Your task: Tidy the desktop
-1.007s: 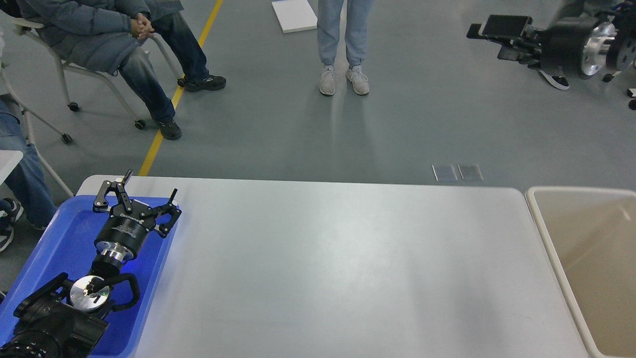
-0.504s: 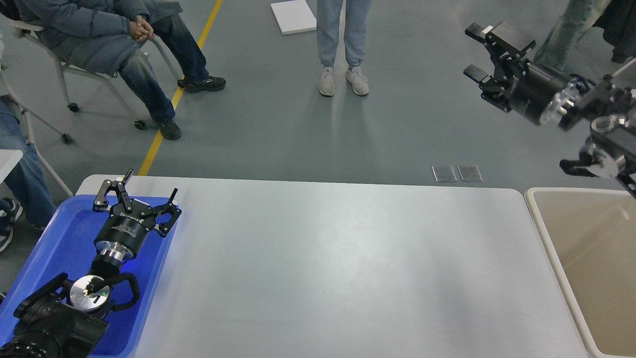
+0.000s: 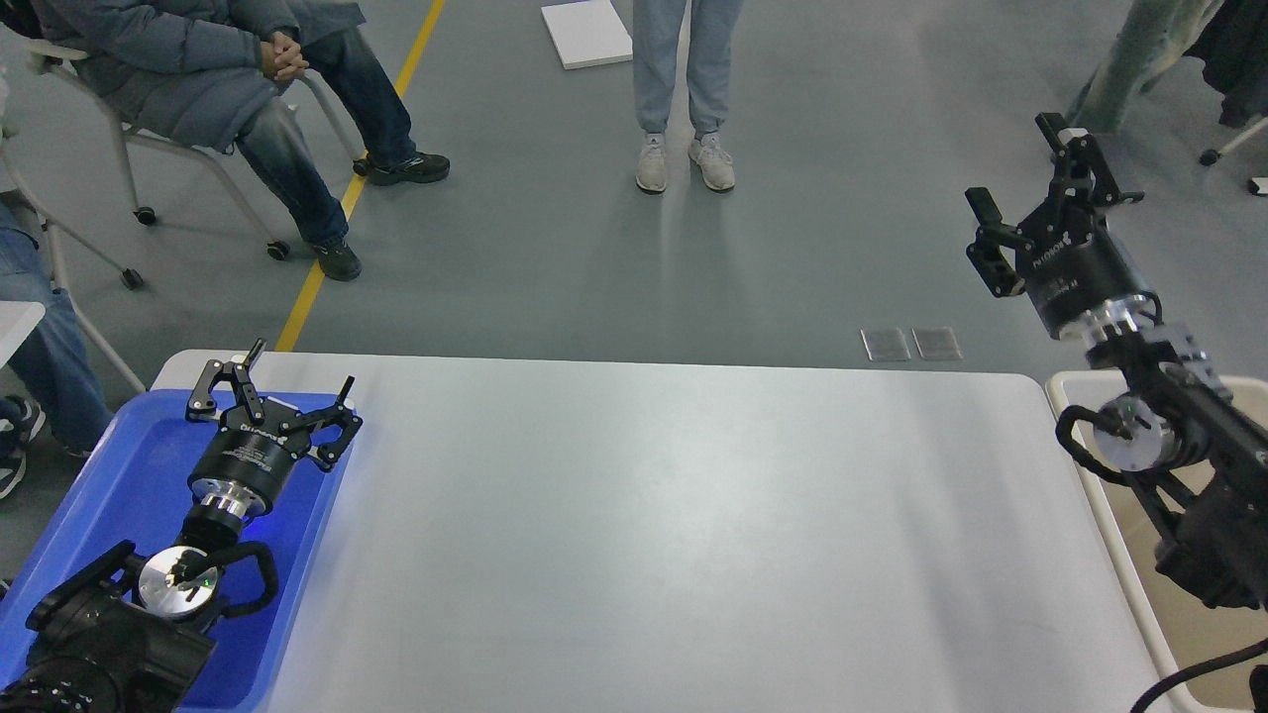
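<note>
The desktop (image 3: pixel 674 535) is a wide white-grey tabletop filling the lower half of the head view; nothing lies on its bare surface. My left gripper (image 3: pixel 297 368) is open and empty, hovering over the far end of the blue tray (image 3: pixel 119 475) at the desktop's left edge. My right gripper (image 3: pixel 1020 163) is open and empty, raised above the desktop's far right corner and pointing away over the floor.
A beige bin (image 3: pixel 1075 416) stands against the desktop's right edge, partly covered by my right arm. People sit and stand on the grey floor beyond the table, with chairs at far left. A white board (image 3: pixel 586 32) lies on the floor.
My right arm has swung down and inward from the upper right, turning so its gripper points away above the desktop's right corner. The left arm has not moved.
</note>
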